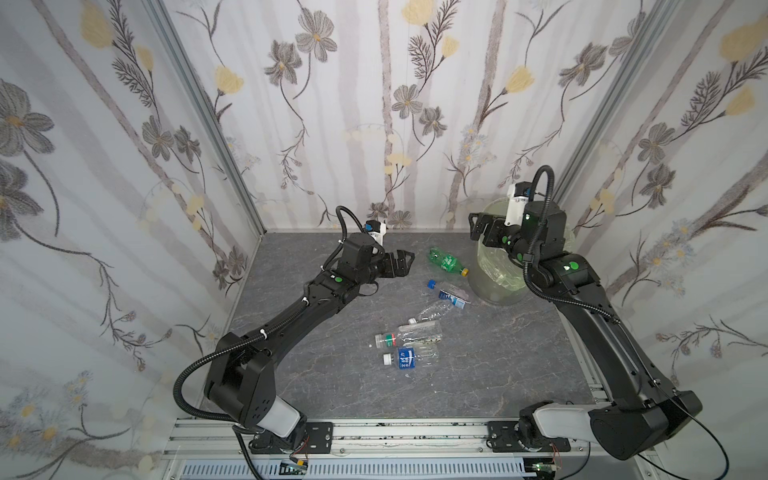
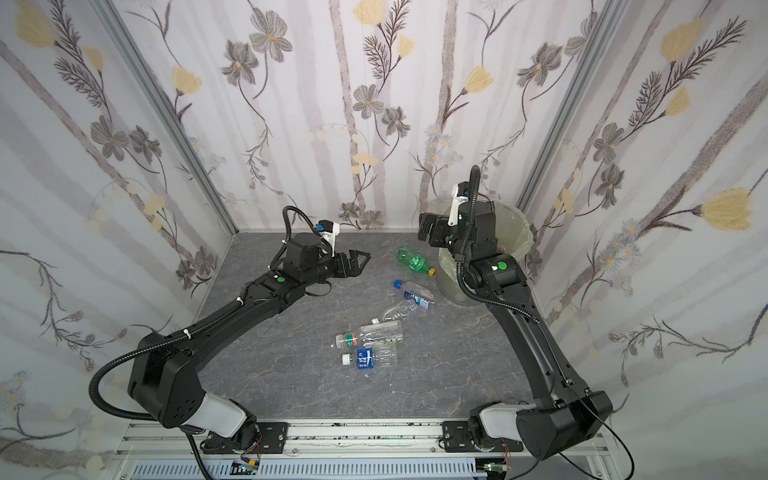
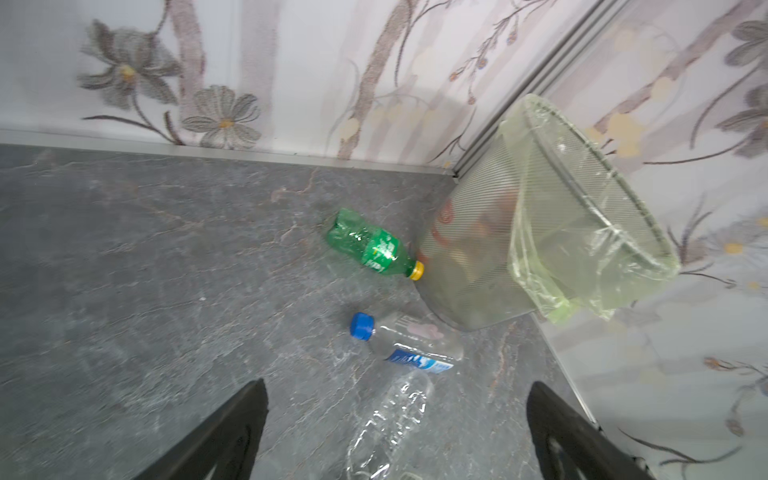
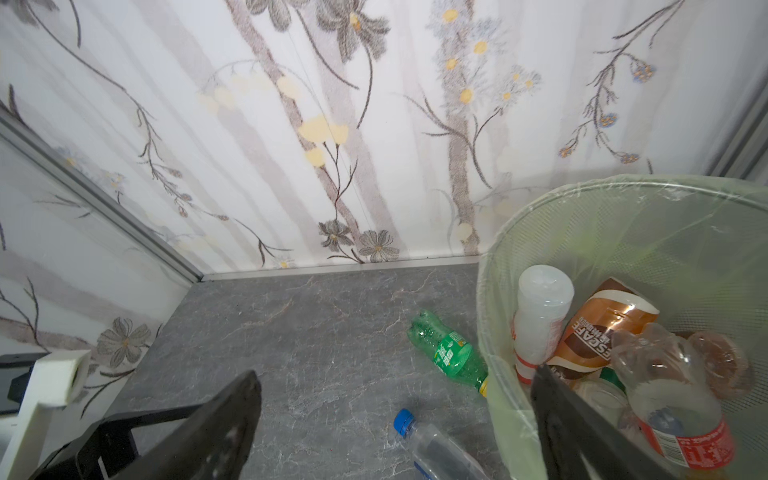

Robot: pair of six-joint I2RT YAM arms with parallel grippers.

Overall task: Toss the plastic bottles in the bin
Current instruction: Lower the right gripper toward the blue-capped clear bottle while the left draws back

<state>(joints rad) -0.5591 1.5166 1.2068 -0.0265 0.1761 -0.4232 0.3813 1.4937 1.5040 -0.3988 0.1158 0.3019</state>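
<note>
Left gripper [image 1: 406,262]: jaws wide apart, nothing between them, held above the counter [image 1: 478,365] near its back edge, tips pointed toward the green bottle [image 1: 446,261] but clear of it

Right gripper [image 1: 474,226]: jaws also spread, empty, raised over the rim of the bin [image 1: 490,266] on the side facing the counter's middle; in the right wrist view one finger [image 4: 557,415] sits over the bin's inside, the other over bare counter

Bin: upright in the back right corner of the counter, pale green liner [image 3: 552,249] folded over the rim. Inside it, a white bottle [image 4: 540,316], a brown coffee-label bottle [image 4: 598,332] and a clear bottle with a red label [image 4: 673,407], heaped together

On the counter, five bottles, all lying down:
- green bottle, yellow cap against the bin's foot, or just short of it
- blue-capped bottle [image 1: 451,293] just in front of that, beside the bin
- crushed clear bottle [image 1: 436,309] next, toward the middle
- bottle with a green and red label [image 1: 409,334], mid-counter
- blue-label bottle [image 1: 409,358] with a white cap, just in front of it
</note>
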